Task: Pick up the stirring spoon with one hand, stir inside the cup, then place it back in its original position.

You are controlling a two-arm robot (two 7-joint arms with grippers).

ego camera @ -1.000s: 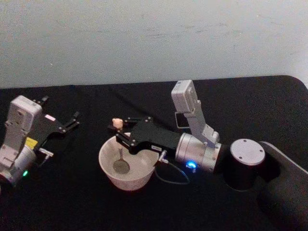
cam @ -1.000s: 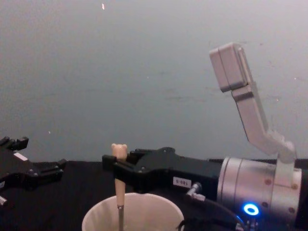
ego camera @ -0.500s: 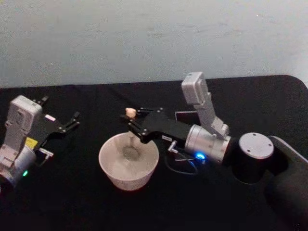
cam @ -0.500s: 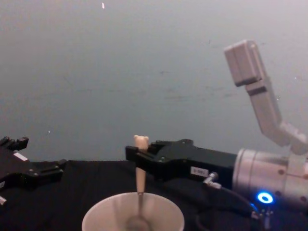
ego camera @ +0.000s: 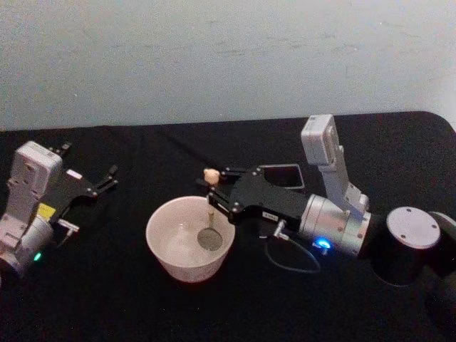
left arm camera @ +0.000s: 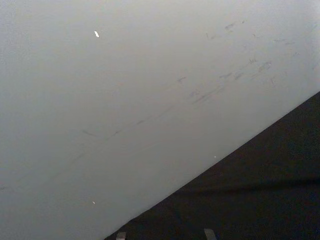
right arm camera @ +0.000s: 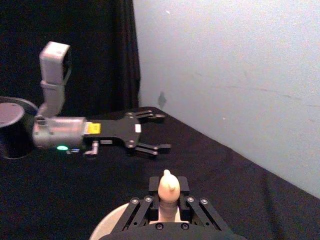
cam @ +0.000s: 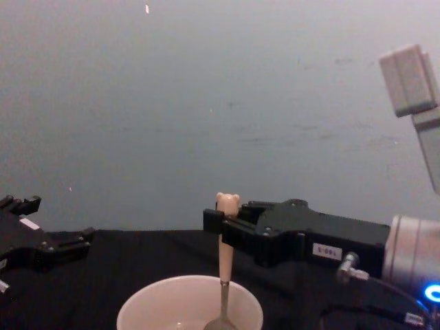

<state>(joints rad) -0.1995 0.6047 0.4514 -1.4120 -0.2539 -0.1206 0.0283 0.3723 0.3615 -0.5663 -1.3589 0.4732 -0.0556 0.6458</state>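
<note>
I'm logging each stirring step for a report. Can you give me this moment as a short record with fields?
phase: stirring, spoon in the cup
stirring spoon: upright, bowl end down inside the cup, bear head above the rim
cup: cream, standing on the black table
right hand: shut on the beige handle, reaching in over the cup's right side
left hand: open, parked at the table's left, apart from the cup
holder: dark square, behind the right hand

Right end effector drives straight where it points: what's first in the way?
Probably the cup wall, struck by the stirring spoon gripped in the right end effector, which itself sits above the rim. Beyond: the open left end effector, depth unclear.
</note>
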